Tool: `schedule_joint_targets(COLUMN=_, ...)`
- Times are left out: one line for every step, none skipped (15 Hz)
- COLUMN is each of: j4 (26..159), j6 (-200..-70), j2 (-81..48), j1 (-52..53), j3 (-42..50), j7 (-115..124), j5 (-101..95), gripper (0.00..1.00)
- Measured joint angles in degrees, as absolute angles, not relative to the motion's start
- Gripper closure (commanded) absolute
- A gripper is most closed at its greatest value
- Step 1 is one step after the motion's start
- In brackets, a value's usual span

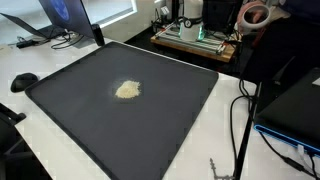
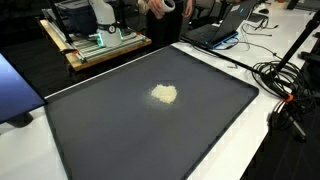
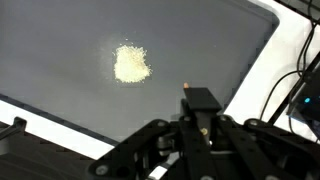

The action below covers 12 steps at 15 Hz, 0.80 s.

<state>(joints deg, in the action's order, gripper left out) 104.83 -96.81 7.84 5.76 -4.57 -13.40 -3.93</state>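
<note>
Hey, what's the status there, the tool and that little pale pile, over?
Tool shut, a dark thing with a small orange tip seen in it, above the edge of the dark grey flat mat. Small pale yellow crumbly pile lies mid-mat, apart from tool. Nothing between them.

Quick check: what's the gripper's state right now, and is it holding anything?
Gripper: jaws closed, a dark thing with a small orange tip visible between them. It is above the dark mat, apart from the pale crumb pile.
</note>
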Motion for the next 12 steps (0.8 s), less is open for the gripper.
schedule_joint_targets(j4=104.82, j6=-96.90, j2=7.22, j1=5.77, j3=-4.59, j7=-13.40, j5=-3.93, gripper=0.88)
schedule_joint_targets(j4=104.82, j6=-96.90, j2=7.22, j1=5.77, j3=-4.55, j7=-13.41, j5=-3.93, gripper=0.88)
schedule_joint_targets(j4=104.82, j6=-96.90, j2=7.66, j1=5.77, j3=-4.52, j7=-13.41, j5=-3.93, gripper=0.88)
schedule_joint_targets(j4=104.82, j6=-96.90, j2=8.01, j1=5.77, j3=-4.52, j7=-13.41, j5=-3.92, gripper=0.88)
schedule_joint_targets(j4=104.82, j6=-96.89, j2=8.31, j1=5.77, j3=-4.52, j7=-13.42, j5=-3.92, gripper=0.88)
schedule_joint_targets(j4=104.82, j6=-96.89, j2=8.51, j1=5.77, j3=-4.52, j7=-13.42, j5=-3.92, gripper=0.88)
schedule_joint_targets(j4=104.83, j6=-96.89, j2=8.53, j1=5.77, j3=-4.53, j7=-13.42, j5=-3.92, gripper=0.88)
schedule_joint_targets(j4=104.83, j6=-96.89, j2=8.53, j1=5.77, j3=-4.52, j7=-13.42, j5=-3.92, gripper=0.88)
schedule_joint_targets(j4=104.83, j6=-96.88, j2=8.51, j1=5.77, j3=-4.52, j7=-13.42, j5=-3.92, gripper=0.97)
schedule_joint_targets(j4=104.83, j6=-96.89, j2=8.51, j1=5.77, j3=-4.52, j7=-13.42, j5=-3.92, gripper=0.97)
schedule_joint_targets(j4=104.83, j6=-96.89, j2=8.49, j1=5.77, j3=-4.52, j7=-13.42, j5=-3.92, gripper=0.97)
schedule_joint_targets(j4=104.82, j6=-97.01, j2=8.27, j1=5.77, j3=-4.58, j7=-13.42, j5=-3.92, gripper=0.97)
